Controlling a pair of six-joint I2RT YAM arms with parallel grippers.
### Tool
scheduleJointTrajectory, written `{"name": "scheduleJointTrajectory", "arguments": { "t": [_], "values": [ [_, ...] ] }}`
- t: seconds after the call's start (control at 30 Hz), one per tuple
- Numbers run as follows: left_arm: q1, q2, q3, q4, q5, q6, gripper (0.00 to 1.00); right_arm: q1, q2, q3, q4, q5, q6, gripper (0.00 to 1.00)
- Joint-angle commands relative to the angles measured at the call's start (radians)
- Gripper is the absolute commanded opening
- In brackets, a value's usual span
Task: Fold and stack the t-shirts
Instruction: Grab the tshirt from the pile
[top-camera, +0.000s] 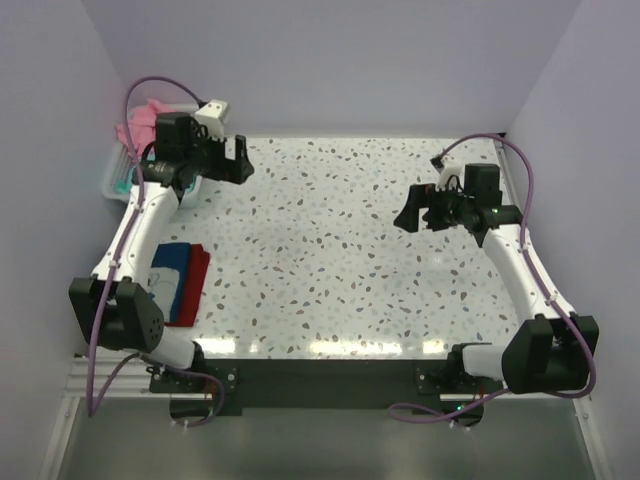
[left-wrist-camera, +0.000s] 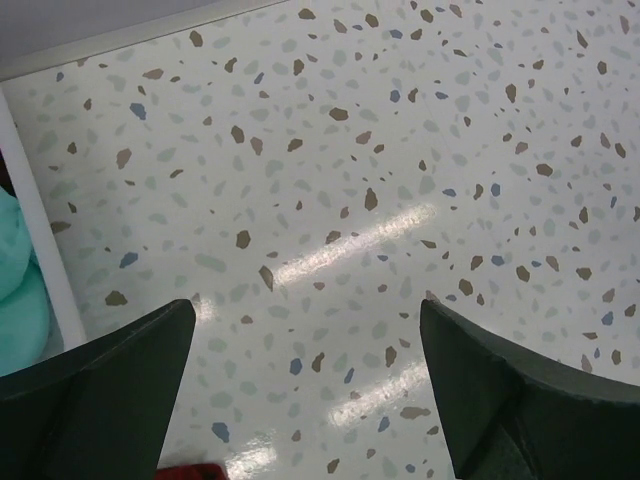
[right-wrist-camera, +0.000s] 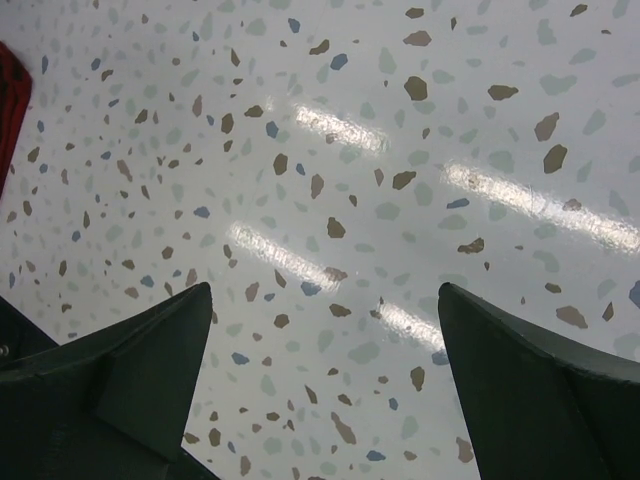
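Note:
A folded stack lies at the table's left edge: a blue t-shirt (top-camera: 170, 268) on a red t-shirt (top-camera: 194, 284). A pink t-shirt (top-camera: 140, 122) and a teal-green t-shirt (top-camera: 122, 180) sit in the white basket (top-camera: 112, 178) at the far left. The teal-green t-shirt also shows in the left wrist view (left-wrist-camera: 18, 290). My left gripper (top-camera: 240, 160) is open and empty above the table's back left, beside the basket. My right gripper (top-camera: 408, 216) is open and empty above the table's right side. A sliver of red cloth (right-wrist-camera: 10, 95) shows in the right wrist view.
The speckled terrazzo table (top-camera: 330, 250) is enclosed by pale walls at the back and sides. The basket's white rim (left-wrist-camera: 40, 240) runs along the left of the left wrist view. Purple cables loop over both arms.

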Motion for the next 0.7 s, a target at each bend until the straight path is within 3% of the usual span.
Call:
{"name": "scheduleJointTrajectory", "arguments": {
  "t": [0.0,0.33,0.43,0.67],
  "values": [
    [0.084,0.044,0.146,-0.038,0.068,0.093,1.00,-0.004,-0.014,0.041,0.007,0.019,-0.008,0.99],
    [0.278,0.529,0.725,-0.286,-0.142,0.249,1.00,-0.004,-0.010,0.042,0.012,0.020,-0.046,0.99],
    [0.311,0.631,0.793,-0.294,-0.165,0.265,1.00,-0.004,-0.022,0.029,0.024,0.051,-0.040,0.99],
    [0.331,0.752,0.748,-0.193,-0.300,0.306,1.00,-0.004,-0.023,0.004,0.019,0.109,-0.040,0.99]
  ]
}}
